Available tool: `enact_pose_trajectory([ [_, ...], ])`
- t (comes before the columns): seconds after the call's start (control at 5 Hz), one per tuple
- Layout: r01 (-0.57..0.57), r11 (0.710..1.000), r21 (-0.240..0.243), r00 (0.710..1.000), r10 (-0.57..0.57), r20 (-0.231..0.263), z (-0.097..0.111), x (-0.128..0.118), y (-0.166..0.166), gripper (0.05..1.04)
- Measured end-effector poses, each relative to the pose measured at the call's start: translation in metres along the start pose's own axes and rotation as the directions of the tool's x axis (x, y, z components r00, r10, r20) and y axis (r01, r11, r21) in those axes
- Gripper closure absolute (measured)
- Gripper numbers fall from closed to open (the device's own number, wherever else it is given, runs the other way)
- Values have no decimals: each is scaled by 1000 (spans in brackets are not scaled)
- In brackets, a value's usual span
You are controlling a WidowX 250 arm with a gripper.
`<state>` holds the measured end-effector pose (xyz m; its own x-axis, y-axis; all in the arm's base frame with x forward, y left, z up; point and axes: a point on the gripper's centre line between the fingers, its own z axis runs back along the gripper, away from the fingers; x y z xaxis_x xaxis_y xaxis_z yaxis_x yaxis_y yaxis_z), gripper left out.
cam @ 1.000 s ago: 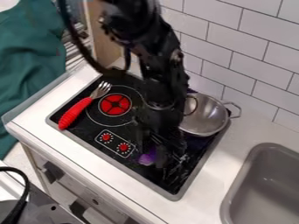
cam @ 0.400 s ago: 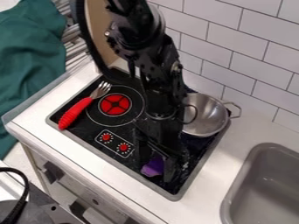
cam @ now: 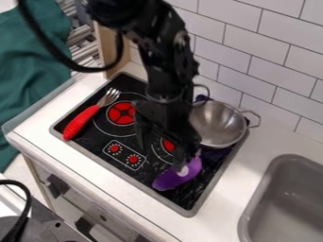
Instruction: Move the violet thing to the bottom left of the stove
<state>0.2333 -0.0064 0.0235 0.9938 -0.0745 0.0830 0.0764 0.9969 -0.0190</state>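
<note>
The black gripper (cam: pixel 161 153) is over the stove's right half, fingers apart and open, one on the left and the other at the upper end of the violet thing. That violet thing (cam: pixel 184 177), with a pale spot on it, lies slantwise near the front right of the black stove (cam: pixel 120 163). Whether the right finger touches it, I cannot tell. Part of the violet thing's upper end is hidden by the gripper.
A metal pot (cam: pixel 217 124) stands on the stove's back right, close beside the gripper. A fork with a red handle (cam: pixel 80 123) lies along the left side. Tiled wall (cam: pixel 252 66) rises behind, and a grey sink (cam: pixel 287 198) is at right.
The gripper has lifted and shifted up the view, away from the stove's front edge. More of the violet thing and a red burner now show beneath it.
</note>
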Motion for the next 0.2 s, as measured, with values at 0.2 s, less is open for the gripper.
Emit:
enact_pose_trajectory([
  [0.2,32,999,-24,999,-31,16,4,4,-4,75],
])
